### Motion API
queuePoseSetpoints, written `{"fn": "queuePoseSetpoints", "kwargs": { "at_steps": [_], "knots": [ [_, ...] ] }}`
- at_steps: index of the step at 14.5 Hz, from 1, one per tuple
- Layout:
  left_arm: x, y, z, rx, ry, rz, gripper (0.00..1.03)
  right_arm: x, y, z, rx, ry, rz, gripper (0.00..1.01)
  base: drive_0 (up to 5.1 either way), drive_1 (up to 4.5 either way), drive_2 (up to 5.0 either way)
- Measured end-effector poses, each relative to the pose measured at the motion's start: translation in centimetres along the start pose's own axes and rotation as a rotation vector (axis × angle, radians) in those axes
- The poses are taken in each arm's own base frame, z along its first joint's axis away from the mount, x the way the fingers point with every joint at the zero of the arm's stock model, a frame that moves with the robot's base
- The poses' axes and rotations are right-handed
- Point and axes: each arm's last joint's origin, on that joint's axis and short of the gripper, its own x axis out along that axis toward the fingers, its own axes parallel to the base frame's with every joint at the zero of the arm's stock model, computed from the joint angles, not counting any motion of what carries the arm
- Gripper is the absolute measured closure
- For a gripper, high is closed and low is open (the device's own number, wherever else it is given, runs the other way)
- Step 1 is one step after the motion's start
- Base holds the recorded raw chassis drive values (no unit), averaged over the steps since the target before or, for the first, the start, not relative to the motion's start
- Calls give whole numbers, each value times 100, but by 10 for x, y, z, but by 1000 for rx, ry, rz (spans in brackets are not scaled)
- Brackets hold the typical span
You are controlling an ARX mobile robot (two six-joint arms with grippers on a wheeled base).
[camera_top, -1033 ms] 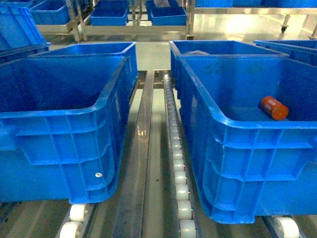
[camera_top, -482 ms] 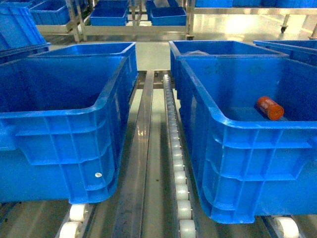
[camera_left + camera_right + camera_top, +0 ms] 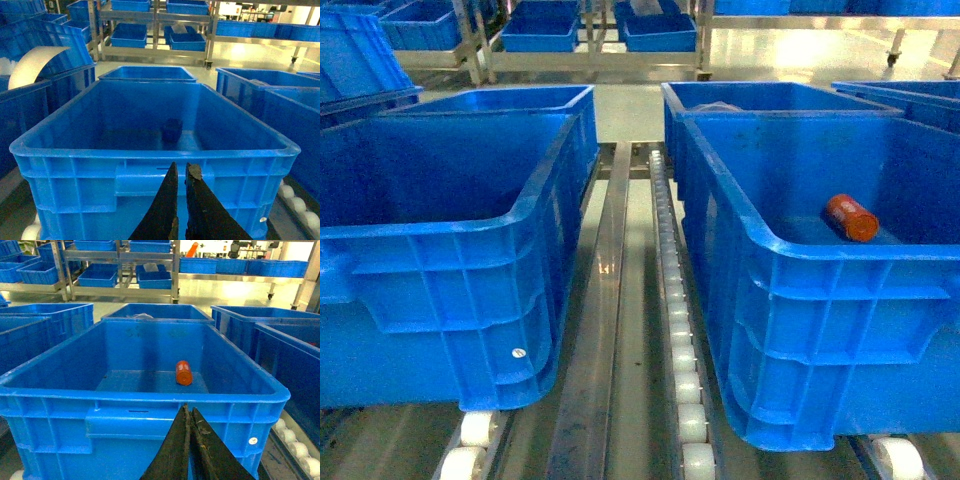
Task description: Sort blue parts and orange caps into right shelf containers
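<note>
Head view shows two large deep blue plastic crates with ribbed walls and thick rolled rims standing side by side on a roller conveyor point(image 3: 677, 330), the left crate point(image 3: 450, 235) and the right crate point(image 3: 800, 260), with a metal rail and a row of white rollers between them. Behind each stands one more blue crate, so four are counted up close, and further blue bins sit on metal racks point(image 3: 590, 55) in the background. One small orange-red cylindrical cap point(image 3: 850, 217) lies on its side on the floor of the right crate, near the far right part of what shows; the right wrist view finds the same single cap point(image 3: 183, 372) lying on the crate floor, apart from the walls. In the left wrist view one small dark blocky piece point(image 3: 172, 129) rests on the floor of the left crate point(image 3: 150, 150) towards its far wall; it looks dark blue in the shade, and its exact colour is hard to tell. No arm shows in the head view

The left gripper point(image 3: 180, 172) hangs in front of the near wall of the left crate, its two dark fingers a narrow slit apart, with nothing between them. The right gripper point(image 3: 189, 412) sits in front of the near rim of the right crate point(image 3: 140, 395), its fingers pressed together at the tips, holding nothing
</note>
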Motion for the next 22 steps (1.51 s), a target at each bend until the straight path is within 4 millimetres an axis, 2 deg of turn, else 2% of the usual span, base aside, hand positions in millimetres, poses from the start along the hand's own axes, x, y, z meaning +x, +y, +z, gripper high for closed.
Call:
{"fn": "queuePoseSetpoints", "kwargs": {
  "at_steps": [10,11,12,17,18,19,22],
  "knots": [
    [-12,0,-2,0,19,2,101,-16,0,-7,0,49,3,99,0,0,0],
    [-17,0,-7,1,54,-4,101,-19,0,-2,0,-2,1,99,0,0,0],
    [-20,0,-4,1,11,2,101,-19,0,-1,1,-7,0,99,0,0,0],
    [-20,0,-4,3,17,0,101,-19,0,-4,3,11,0,99,0,0,0],
    [-20,0,-4,3,17,1,63,-19,0,-4,2,11,1,58,0,0,0],
    [-20,0,-4,3,17,1,54,-19,0,-4,2,11,1,49,0,0,0],
    [-20,0,-4,3,17,1,18,-19,0,-4,2,11,0,10,0,0,0]
  ]
}}
